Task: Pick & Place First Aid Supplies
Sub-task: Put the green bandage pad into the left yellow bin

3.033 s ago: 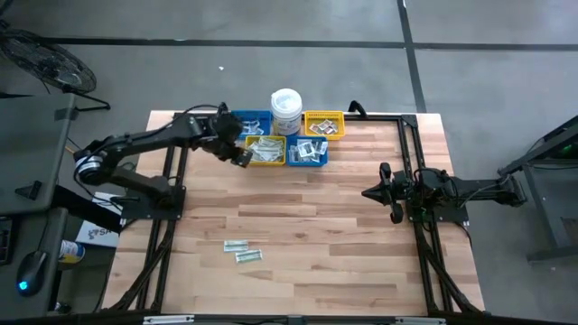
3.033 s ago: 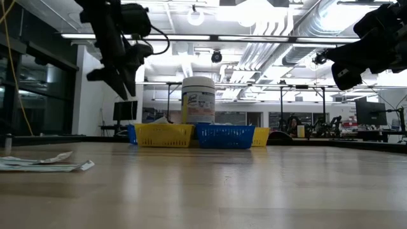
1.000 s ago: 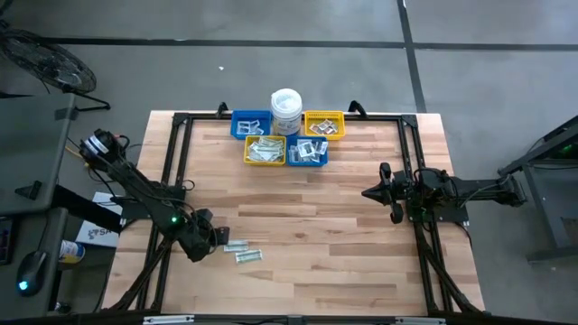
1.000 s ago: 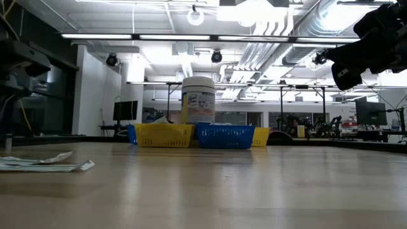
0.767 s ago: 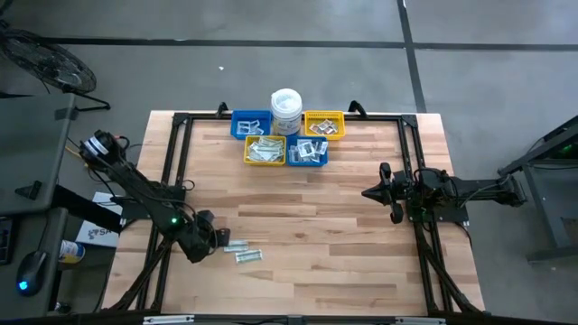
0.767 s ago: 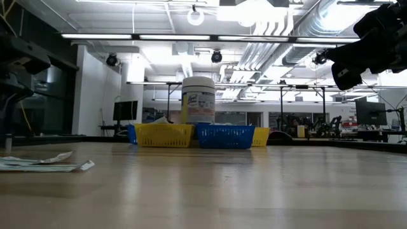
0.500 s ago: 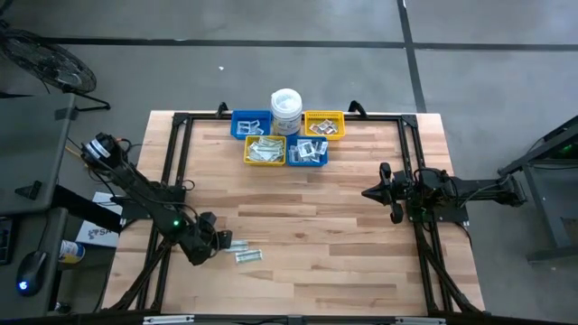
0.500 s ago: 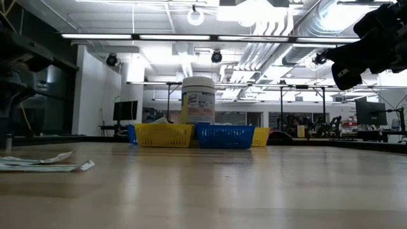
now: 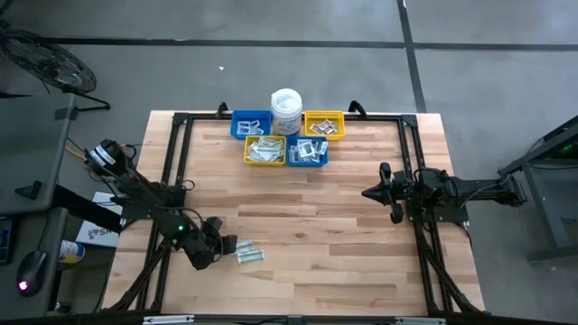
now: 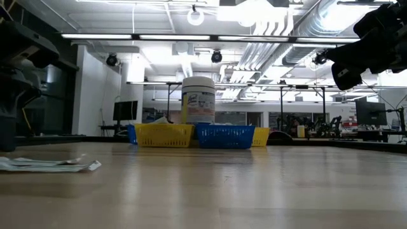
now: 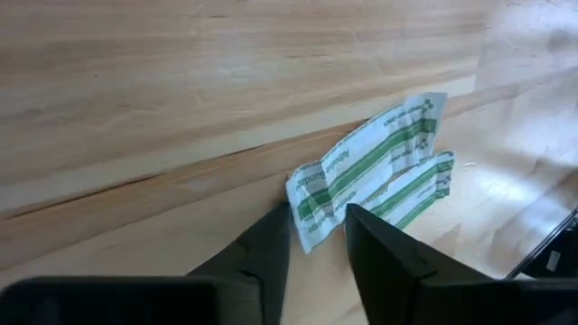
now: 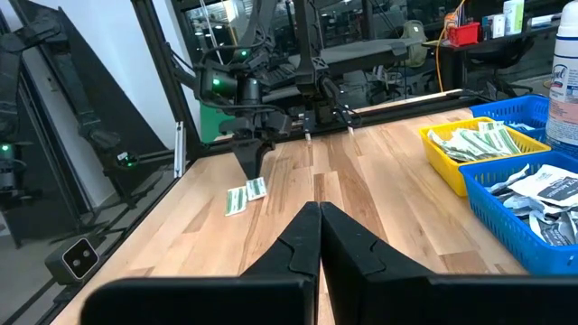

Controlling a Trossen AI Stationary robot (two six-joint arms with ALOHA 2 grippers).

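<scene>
- left end effector (image 11: 316, 236) low on the wooden worktop (image 9: 343, 208), fingers parted around the end of a green-and-white paper strip packet (image 11: 366, 165); a second strip (image 11: 414, 188) partly hidden beneath
- right end effector (image 12: 319, 217) fingers together, raised, well apart

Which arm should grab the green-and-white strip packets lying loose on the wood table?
Left. The left gripper is down at the table with its fingers open around the end of one green-and-white strip packet. The right gripper sits shut far across the table.
</scene>
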